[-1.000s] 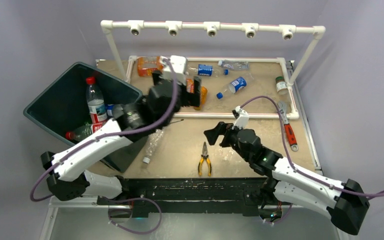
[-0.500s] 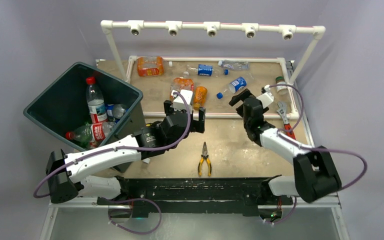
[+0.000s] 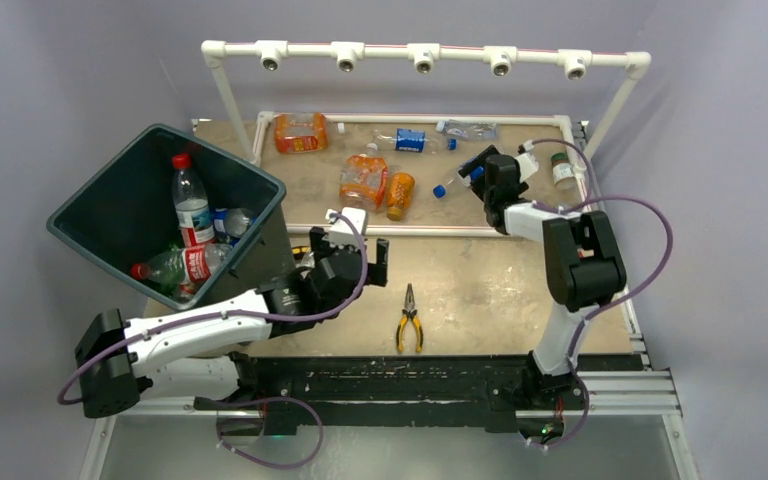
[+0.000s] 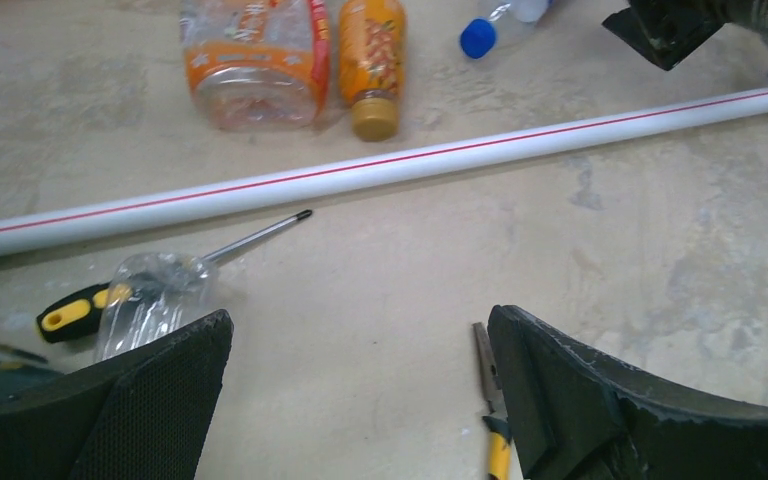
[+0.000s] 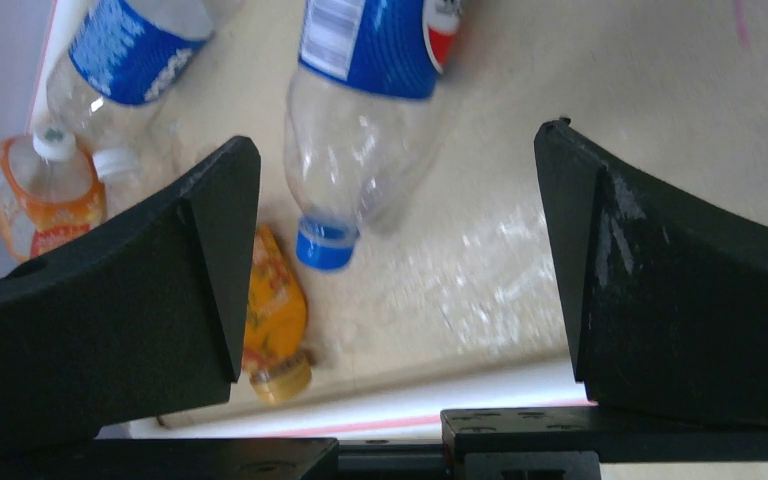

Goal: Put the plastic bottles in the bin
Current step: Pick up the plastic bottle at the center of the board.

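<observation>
The large dark teal-black plastic bin (image 3: 100, 205) sits at the left of the table. It already holds a tall clear bottle with a red cap (image 3: 190, 200) and a few others.

The right gripper (image 5: 395, 240) reaches over the white plastic pipe (image 4: 360, 172). Its jaws are spread wide to either side of a clear bottle with a blue label and blue cap (image 5: 370, 130), which lies flat on the sandy board. I cannot tell whether the jaws touch it.

The left gripper (image 4: 360, 330) hangs over the near side of the pipe, also spread wide and holding nothing. A crushed clear bottle (image 4: 150, 295) lies by its left finger, against a screwdriver with a black and yellow handle (image 4: 75, 312), and the yellow-handled pliers (image 3: 409, 320) lie by its right.

Beyond the pipe, a squat orange bottle (image 4: 255, 55) and a slim orange bottle with a gold cap (image 4: 370, 55) lie side by side.
</observation>
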